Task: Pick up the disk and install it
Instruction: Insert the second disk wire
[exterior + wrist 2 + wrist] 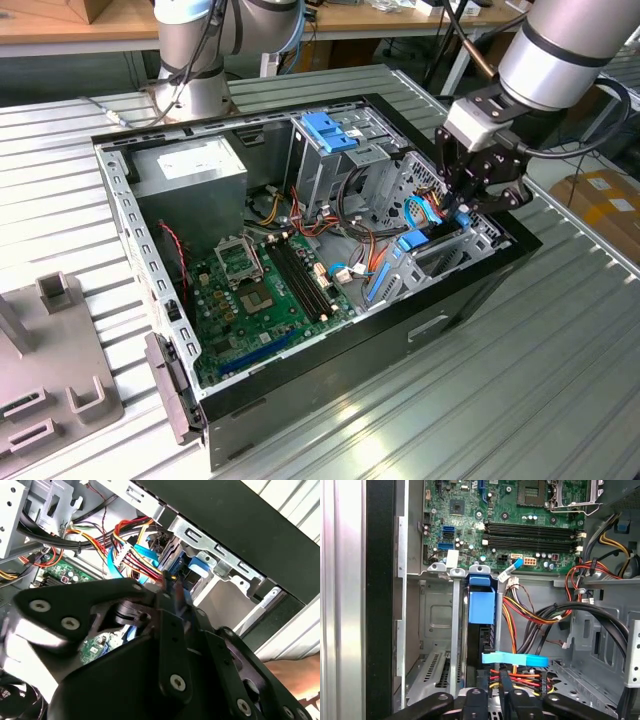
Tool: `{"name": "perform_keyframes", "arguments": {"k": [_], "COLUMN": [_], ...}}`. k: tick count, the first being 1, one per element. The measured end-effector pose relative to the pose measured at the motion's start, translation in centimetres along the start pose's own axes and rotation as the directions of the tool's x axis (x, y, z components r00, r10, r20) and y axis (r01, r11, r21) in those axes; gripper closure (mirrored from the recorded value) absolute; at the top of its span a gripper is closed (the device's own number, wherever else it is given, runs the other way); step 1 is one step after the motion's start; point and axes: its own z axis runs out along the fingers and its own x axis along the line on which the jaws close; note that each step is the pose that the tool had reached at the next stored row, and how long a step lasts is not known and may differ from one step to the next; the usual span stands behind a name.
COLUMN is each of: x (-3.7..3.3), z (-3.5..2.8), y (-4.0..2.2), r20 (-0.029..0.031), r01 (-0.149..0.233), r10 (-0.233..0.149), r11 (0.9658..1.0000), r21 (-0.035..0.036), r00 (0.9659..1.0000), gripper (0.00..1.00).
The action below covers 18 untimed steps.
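The black, open-sided computer case (300, 390) lies on the ribbed metal desk (520, 400), with its green motherboard (260, 290) facing up. The arm's black gripper (468, 205) hangs over the metal drive bay at the case's end on the exterior view's right.

In the first wrist view, the disk (481, 610), a flat grey hard drive with light-blue plastic rails, stands on edge in a narrow slot of that bay. It sits between two upright sheet-metal walls, with its blue rail end showing and a dark strip of its body just past that. It looks seated within the slot and not carried in the air, so the pick-up and most of the insertion appear to be done. The pictures do not settle whether it is pushed fully home and latched.

In the same view the gripper (492, 702) sits just beside the disk's near end, close over a flat light-blue ribbon cable (515, 658) and a bundle of red, yellow and orange wires (520, 615). Whether it touches the disk cannot be made out, but it is nearly closed. Nothing is plainly pinched in it.

The ribbon cable lies across the bay beside the disk, and its connection to the drive is hidden. The large grey power-supply box (190, 175) and the blue plastic bracket (325, 130) on top of the taller drive cage stand well apart from the gripper.
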Motion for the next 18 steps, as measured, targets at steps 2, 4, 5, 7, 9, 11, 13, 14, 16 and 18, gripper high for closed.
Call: {"name": "perform_keyframes", "arguments": {"k": [2, 4, 5, 7, 9, 11, 13, 14, 16, 18], "x": [-0.01, -0.01, -0.01, 0.01, 0.04, 0.05, 0.07, 0.09, 0.13, 0.14], "z": [0.00, 0.00, 0.01, -0.01, 0.11, 0.16, 0.19, 0.22, 0.26, 0.27], "y": [0.00, 0.00, 0.00, -0.02, -0.01, -0.01, -0.01, 0.00, 0.00, 0.00], "r20": [0.0000, -0.0004, -0.0010, -0.0029, -0.0024, -0.0030, -0.0027, -0.0025, -0.0027, -0.0028], "r01": [0.000, 0.000, -0.001, -0.001, -0.001, -0.001, -0.001, -0.001, -0.001, -0.001], "r10": [0.000, 0.000, 0.001, 0.001, 0.001, 0.001, 0.001, 0.001, 0.001, 0.001], "r11": [1.0000, 1.0000, 1.0000, 1.0000, 1.0000, 1.0000, 1.0000, 1.0000, 1.0000, 1.0000], "r21": [0.0000, 0.0000, -0.0001, -0.0001, 0.0000, -0.0001, 0.0000, -0.0001, -0.0001, -0.0001], "r00": [1.0000, 1.0000, 1.0000, 1.0000, 1.0000, 1.0000, 1.0000, 1.0000, 1.0000, 1.0000], "gripper": [0.85, 0.85, 0.85, 0.85, 0.85, 0.85, 0.85, 0.85, 0.85, 0.85]}}
